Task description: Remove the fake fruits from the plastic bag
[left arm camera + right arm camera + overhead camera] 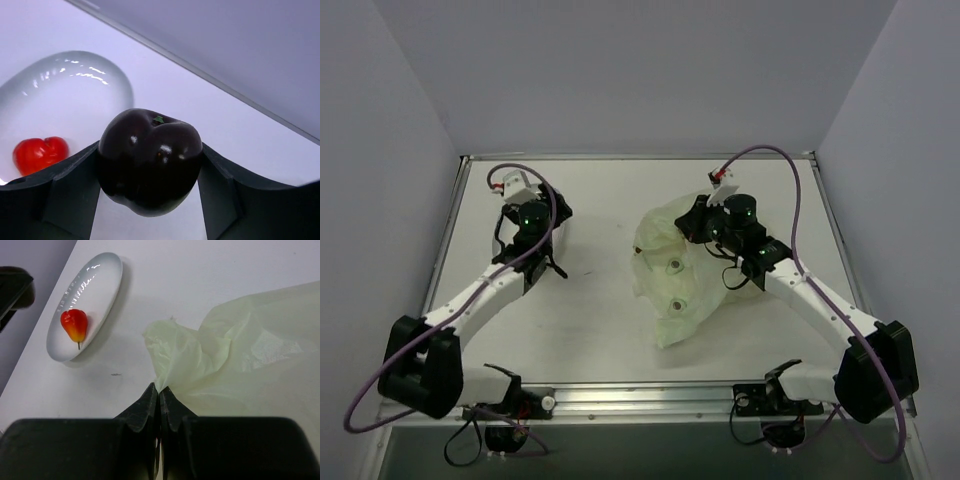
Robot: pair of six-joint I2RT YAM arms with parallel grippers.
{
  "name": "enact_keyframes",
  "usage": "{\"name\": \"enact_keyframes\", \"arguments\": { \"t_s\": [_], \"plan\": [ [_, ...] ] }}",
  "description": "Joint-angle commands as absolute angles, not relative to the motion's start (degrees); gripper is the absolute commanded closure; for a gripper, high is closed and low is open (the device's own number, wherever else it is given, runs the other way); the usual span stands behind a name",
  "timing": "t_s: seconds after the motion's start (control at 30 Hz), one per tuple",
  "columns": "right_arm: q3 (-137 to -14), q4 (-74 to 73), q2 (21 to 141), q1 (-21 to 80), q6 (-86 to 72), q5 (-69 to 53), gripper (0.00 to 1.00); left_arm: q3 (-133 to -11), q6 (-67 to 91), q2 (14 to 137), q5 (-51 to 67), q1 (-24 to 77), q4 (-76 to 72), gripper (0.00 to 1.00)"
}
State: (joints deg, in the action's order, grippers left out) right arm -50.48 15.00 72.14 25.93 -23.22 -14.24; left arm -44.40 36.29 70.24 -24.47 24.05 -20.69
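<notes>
Left wrist view: your left claw [149, 180] stands partly open and clamps a dark round fruit [150, 155] between both fingers. The white dish [100, 75], with one red fruit [40, 154] in it, lies beyond the claw and to its left, so I judge the drop needs a shift that way. Your right claw [159, 397] is fully closed, pinching the edge of the plastic bag [240, 365].
</notes>
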Motion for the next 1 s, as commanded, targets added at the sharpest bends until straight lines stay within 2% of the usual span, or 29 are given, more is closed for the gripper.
{"name": "enact_keyframes", "arguments": {
  "t_s": [0.0, 0.17, 0.3, 0.5, 0.67, 0.7, 0.83, 0.97],
  "plan": [
    [-52.38, 15.73, 72.33, 26.37, -21.62, -14.59, 1.0, -50.52, 40.25, 77.68, -22.42, 18.56, -14.68, 0.86],
    [-52.21, 15.56, 71.9, 26.89, -21.53, -15.2, 1.0, -60.44, 41.67, 89.37, -20.83, 11.7, -10.99, 0.86],
    [-51.77, 15.38, 71.19, 27.42, -21.36, -15.03, 1.0, -66.6, 38.59, 96.14, -20.92, 9.94, -9.85, 0.85],
    [-50.98, 15.03, 69.26, 27.6, -21.36, -14.33, 1.0, -70.49, 39.02, 104.76, -17.05, 6.33, -7.73, 0.81],
    [-51.59, 14.33, 68.73, 27.6, -21.27, -14.15, 1.0, -70.93, 39.11, 106.08, -14.77, 6.06, -9.4, 0.55],
    [-51.59, 14.33, 68.82, 27.68, -21.27, -14.15, 1.0, -70.84, 39.02, 105.82, -14.42, 6.06, -9.84, 0.46],
    [-51.33, 14.24, 69.52, 27.68, -21.27, -14.33, 1.0, -71.01, 39.29, 103.02, -11.43, 6.15, -12.39, 0.25],
    [-50.45, 14.5, 69.61, 27.6, -21.45, -14.06, 1.0, -69.79, 39.37, 98.18, -9.93, 6.5, -13.88, 0.19]
  ]
}}
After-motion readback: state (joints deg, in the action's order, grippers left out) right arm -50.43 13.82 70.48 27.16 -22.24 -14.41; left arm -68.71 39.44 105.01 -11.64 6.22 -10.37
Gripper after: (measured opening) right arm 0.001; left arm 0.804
